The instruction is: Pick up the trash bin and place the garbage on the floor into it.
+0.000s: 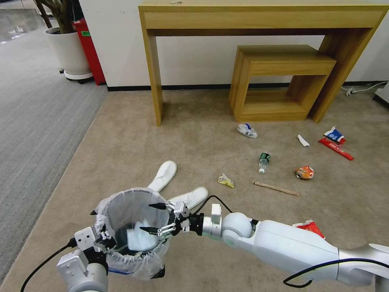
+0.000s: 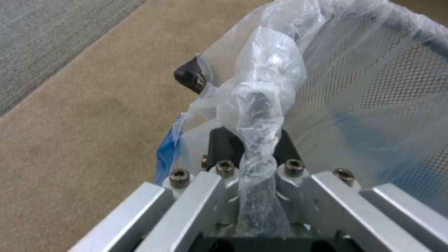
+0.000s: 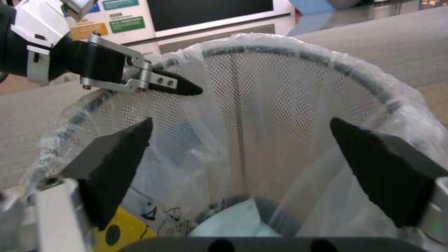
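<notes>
Left gripper (image 1: 106,239): clamped tight on the near rim of the trash bin (image 1: 131,231), liner plastic bunched between its fingers, bin held up off the floor (image 1: 121,150).
Right gripper (image 1: 159,219): over the bin's mouth from the right side, fingers spread wide, nothing between them.
Step in hand: looks like a drop just made into the bin; best to keep the bin level and lift the open fingers straight out so they don't snag the liner.
Bin look: small round black mesh, crinkled whitish bag folded over the rim, bluish in spots; pale and yellow-printed litter lies at the bottom.
Just beyond: two white slippers (image 1: 164,175) side by side on the beige carpet.
Mid floor: yellow wrapper (image 1: 225,181), wooden stick (image 1: 276,189), green-labelled bottle (image 1: 264,161), crumpled orange wrapper (image 1: 304,172).
Farther: red bar wrapper (image 1: 336,149), blue-white carton (image 1: 333,134), crumpled bit (image 1: 247,130) near the wooden table (image 1: 259,18).
</notes>
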You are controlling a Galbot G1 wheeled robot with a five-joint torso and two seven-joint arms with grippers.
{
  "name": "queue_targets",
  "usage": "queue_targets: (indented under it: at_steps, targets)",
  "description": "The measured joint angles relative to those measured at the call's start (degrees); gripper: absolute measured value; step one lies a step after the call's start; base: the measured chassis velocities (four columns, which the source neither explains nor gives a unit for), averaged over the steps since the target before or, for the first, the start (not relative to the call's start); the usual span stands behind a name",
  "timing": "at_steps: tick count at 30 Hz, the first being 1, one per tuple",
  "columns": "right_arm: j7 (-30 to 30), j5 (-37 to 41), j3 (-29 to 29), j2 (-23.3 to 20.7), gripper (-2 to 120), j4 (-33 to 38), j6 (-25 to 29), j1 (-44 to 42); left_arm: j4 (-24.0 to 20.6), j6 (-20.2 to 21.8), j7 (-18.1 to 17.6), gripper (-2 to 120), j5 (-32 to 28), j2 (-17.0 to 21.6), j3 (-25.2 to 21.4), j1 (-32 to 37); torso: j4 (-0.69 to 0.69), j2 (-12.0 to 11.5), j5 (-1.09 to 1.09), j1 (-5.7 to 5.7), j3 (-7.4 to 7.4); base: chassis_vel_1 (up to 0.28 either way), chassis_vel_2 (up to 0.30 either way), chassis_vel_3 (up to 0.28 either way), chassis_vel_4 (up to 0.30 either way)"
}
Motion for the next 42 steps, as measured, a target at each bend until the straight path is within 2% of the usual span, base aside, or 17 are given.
queue_targets:
  at_steps: [7,16,19,20,22,23,25,26,27,28,30,35,42]
  targets:
    - [1.7,-0.1,1.7,-0.2,100,1.0,-0.1,-1.1,0.6,-0.1,0.0,2,0.0,0.0,-0.1,-0.3,0.0,0.0,0.0,0.0,0.0,0.0,0.0,0.0,0.0]
    - [6.2,1.0,11.3,-1.4,100,4.8,-1.3,-5.2,2.0,-0.3,0.0,2,-0.7,0.7,-1.4,-1.4,0.01,0.0,0.0,0.0,0.0,0.0,0.0,0.0,0.0]
    - [8.9,1.5,23.2,-3.7,100,7.0,-1.6,-9.8,3.2,-0.5,-0.1,2,-1.4,1.1,-2.1,-2.5,0.01,0.0,0.0,0.0,0.0,0.0,0.0,0.0,0.0]
    - [8.9,1.5,23.2,-3.7,100,7.0,-1.6,-9.8,3.2,-0.5,-0.1,2,-1.4,1.1,-2.1,-2.5,0.01,0.0,0.0,0.0,0.0,0.0,0.0,0.0,0.0]
    - [9.7,1.5,32.1,-5.6,100,8.3,-1.3,-14.9,4.1,-0.4,-0.3,2,-2.6,1.8,-2.7,-4.0,0.01,0.0,0.0,0.0,0.0,0.0,0.0,0.0,0.0]
    - [9.7,1.5,32.1,-5.6,100,8.3,-1.3,-14.9,4.1,-0.4,-0.3,2,-2.6,1.8,-2.7,-4.0,0.01,0.0,0.0,0.0,0.0,0.0,0.0,0.0,0.0]
    - [9.9,1.0,42.4,-8.1,100,10.3,-0.9,-23.4,5.5,0.2,-0.7,2,-4.0,2.8,-2.5,-5.8,0.01,0.0,0.03,0.0,0.0,0.0,0.0,0.0,0.0]
    - [10.0,0.9,47.6,-9.6,100,11.5,-0.4,-27.8,6.1,0.5,-0.9,2,-4.6,3.3,-2.2,-6.7,-0.06,0.0,-0.01,0.0,0.0,0.0,0.0,0.0,0.0]
    - [10.0,0.9,47.6,-9.6,100,11.5,-0.4,-27.8,6.1,0.5,-0.9,2,-4.6,3.3,-2.2,-6.7,-0.06,0.0,-0.01,0.0,0.0,0.0,0.0,0.0,0.0]
    - [10.2,0.8,50.8,-10.7,100,11.9,0.3,-30.5,6.7,0.6,-0.9,2,-5.1,3.8,-2.0,-7.1,-0.08,0.0,-0.01,0.0,0.0,0.0,0.0,0.0,0.0]
    - [10.2,0.6,55.1,-11.8,100,12.0,1.9,-33.7,7.1,0.6,-1.0,2,-5.7,4.3,-2.0,-7.3,-0.02,0.0,0.01,0.0,0.0,0.0,0.0,0.0,0.0]
    - [11.7,-1.0,60.2,-12.5,100,11.5,2.3,-37.8,7.1,0.6,-1.3,2,-6.5,5.3,-2.6,-7.6,0.02,0.0,0.0,0.0,0.0,0.0,0.0,0.0,0.0]
    - [13.3,-3.8,62.1,-12.0,98,10.3,1.5,-40.3,8.0,0.1,-1.3,2,-7.3,6.1,-2.7,-8.2,0.0,0.0,0.0,0.0,0.0,0.0,0.0,0.0,0.0]
